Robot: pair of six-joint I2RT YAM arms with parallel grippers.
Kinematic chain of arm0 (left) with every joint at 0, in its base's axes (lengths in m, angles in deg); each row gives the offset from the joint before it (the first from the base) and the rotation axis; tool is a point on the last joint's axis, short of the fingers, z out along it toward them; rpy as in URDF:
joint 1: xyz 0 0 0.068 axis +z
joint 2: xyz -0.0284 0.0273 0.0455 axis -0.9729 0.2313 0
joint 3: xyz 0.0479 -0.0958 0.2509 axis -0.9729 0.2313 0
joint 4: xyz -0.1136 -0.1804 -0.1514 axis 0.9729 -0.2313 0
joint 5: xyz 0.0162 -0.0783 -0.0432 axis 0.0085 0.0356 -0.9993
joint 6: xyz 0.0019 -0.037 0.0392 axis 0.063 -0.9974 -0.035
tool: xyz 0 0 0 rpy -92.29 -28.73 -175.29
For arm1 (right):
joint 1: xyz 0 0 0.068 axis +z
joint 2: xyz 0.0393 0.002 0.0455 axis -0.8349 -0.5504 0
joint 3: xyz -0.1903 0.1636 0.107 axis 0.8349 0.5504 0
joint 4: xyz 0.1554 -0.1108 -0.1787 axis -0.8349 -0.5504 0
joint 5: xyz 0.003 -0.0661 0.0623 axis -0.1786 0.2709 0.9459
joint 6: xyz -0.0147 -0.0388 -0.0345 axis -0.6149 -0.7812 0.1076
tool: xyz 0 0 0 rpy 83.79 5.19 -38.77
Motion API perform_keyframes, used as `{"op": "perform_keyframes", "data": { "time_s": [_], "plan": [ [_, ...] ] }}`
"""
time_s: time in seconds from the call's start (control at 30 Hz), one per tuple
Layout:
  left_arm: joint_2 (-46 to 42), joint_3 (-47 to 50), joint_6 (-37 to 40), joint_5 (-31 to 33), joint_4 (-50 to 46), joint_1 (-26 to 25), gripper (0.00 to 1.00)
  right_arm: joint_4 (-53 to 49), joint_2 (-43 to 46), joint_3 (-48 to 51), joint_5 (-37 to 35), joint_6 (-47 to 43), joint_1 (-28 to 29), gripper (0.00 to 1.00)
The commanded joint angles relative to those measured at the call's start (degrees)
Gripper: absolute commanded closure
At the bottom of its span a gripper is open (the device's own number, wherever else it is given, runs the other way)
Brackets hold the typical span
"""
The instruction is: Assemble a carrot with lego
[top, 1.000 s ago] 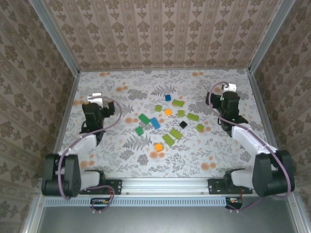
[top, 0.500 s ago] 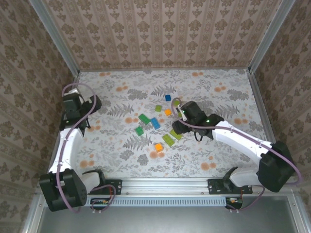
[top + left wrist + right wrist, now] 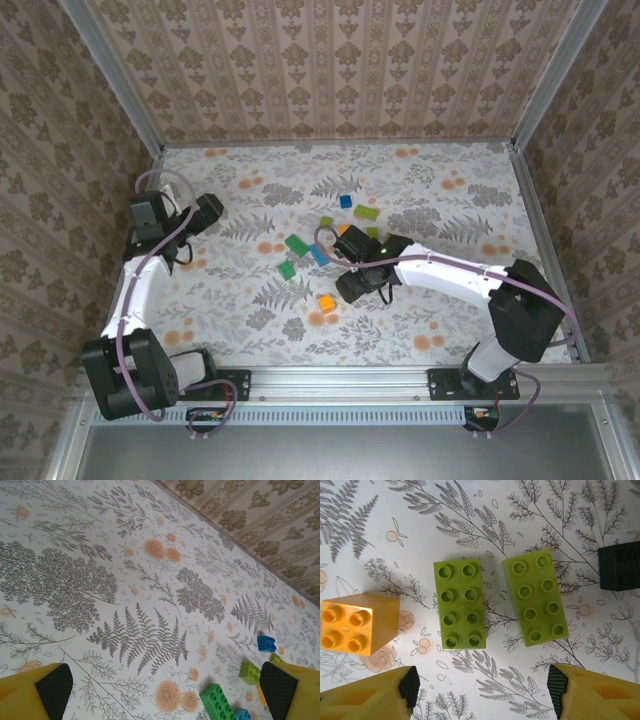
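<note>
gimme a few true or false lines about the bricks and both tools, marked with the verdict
1. The two lime-green bricks lie side by side without touching. True.
2. The orange brick is stacked on a lime-green one. False: it sits alone on the table, left of them.
3. The right tool grips the black brick. False: its jaws stand open and empty, and that brick lies off to the side.
4. The left tool is open with nothing between its fingers. True.
</note>
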Motion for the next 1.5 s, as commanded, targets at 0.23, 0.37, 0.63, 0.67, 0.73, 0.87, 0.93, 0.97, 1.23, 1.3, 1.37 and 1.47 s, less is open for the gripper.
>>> {"op": "perform_keyframes", "data": {
  "time_s": [0.23,0.37,0.63,0.67,0.73,0.87,0.93,0.97,1.23,1.3,1.37,1.47],
  "plan": [
    [-3.90,2.44,1.07,-2.14,-0.36,1.94,0.00,-0.10,-6.41,-3.52,0.72,-0.07,1.12,0.32],
    [-4.04,1.63,1.81,-2.32,-1.60,1.96,0.00,0.38,-8.13,-4.33,0.72,-0.43,1.14,0.34],
    [-3.78,1.72,1.76,-1.45,-1.69,1.95,0.00,1.06,-11.34,-5.33,1.31,-0.98,1.20,0.44],
    [-3.83,1.77,1.77,-1.45,-1.69,1.99,0.00,1.20,-11.54,-5.31,1.37,-1.03,1.21,0.45],
    [-3.87,1.72,1.79,-1.36,-1.74,1.90,0.00,1.32,-11.71,-5.33,1.47,-0.96,1.14,0.46],
    [-3.73,1.82,1.72,-1.44,-1.43,1.95,0.00,1.28,-11.72,-5.65,1.48,-0.96,1.19,0.47],
    [-3.70,1.95,1.73,-1.53,-1.34,1.96,0.00,1.24,-12.21,-6.02,1.55,-1.02,1.16,0.48],
    [-3.69,1.93,1.64,-1.57,-1.34,1.98,0.00,1.24,-12.45,-6.20,1.56,-1.11,1.21,0.48],
    [-3.70,1.91,1.65,-1.45,-1.20,1.94,0.00,1.41,-14.77,-7.50,2.01,-1.06,1.17,0.52],
    [-3.61,1.91,1.64,-1.54,-1.14,1.96,0.00,1.39,-15.04,-7.70,2.01,-0.96,1.21,0.54],
    [-3.61,1.85,1.64,-1.51,-1.09,1.98,0.00,1.36,-15.14,-7.84,2.09,-0.93,1.23,0.55],
    [-3.65,1.90,1.55,-1.69,-1.00,1.90,0.00,1.41,-15.16,-8.01,2.09,-0.79,1.31,0.57]
  ]
}}
